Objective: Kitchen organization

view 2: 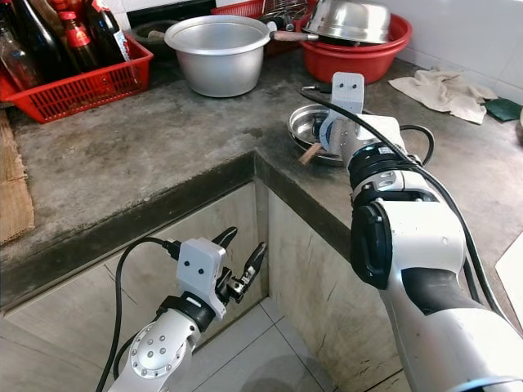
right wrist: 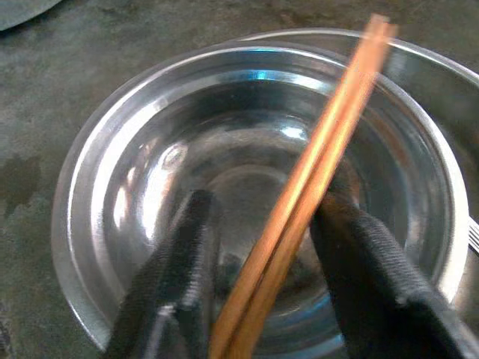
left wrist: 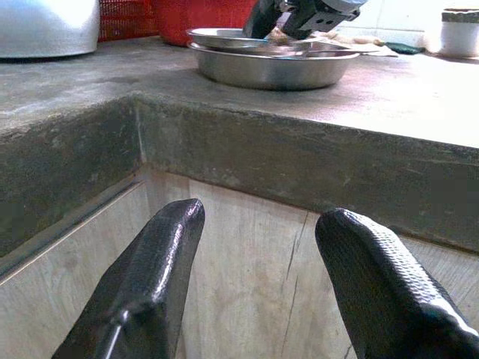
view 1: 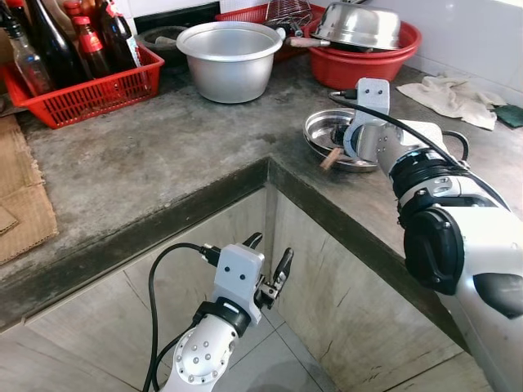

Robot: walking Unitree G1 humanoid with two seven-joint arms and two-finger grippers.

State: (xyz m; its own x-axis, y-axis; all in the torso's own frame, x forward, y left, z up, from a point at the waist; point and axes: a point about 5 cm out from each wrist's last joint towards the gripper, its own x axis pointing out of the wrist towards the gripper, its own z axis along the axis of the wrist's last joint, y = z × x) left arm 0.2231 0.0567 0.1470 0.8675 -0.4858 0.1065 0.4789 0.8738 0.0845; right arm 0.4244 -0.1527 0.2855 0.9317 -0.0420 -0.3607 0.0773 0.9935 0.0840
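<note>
— Where are the chopsticks?

— The wooden chopsticks [right wrist: 314, 179] lie slanted across a small steel bowl [right wrist: 112, 194] on the right leg of the concrete counter [view 1: 163, 155], close to the inner corner. One end pokes out over the bowl's near rim toward the counter edge.

— And your right gripper?

— My right gripper [right wrist: 262, 247] is down inside that bowl, its two black fingers spread with the chopsticks running between them. The right-hand finger looks to be against the sticks; the other stands a little apart. I cannot say the pair is truly pinched.

— The left one?

— My left gripper [view 1: 270, 257] hangs low in front of the counter, below the corner, facing the tiled face under the slab, its fingers [left wrist: 150, 284] wide apart and holding nothing.

— What else is up there?

— Behind the bowl, far along the counter, a big aluminium pot [view 1: 230, 59]. To its right a red basin [view 1: 368, 61] with an upturned steel bowl [view 1: 359, 24] in it. Far left, a red basket [view 1: 86, 94] of dark bottles [view 1: 49, 41]. A crumpled cloth [view 1: 453, 98] lies at the far right.
</note>
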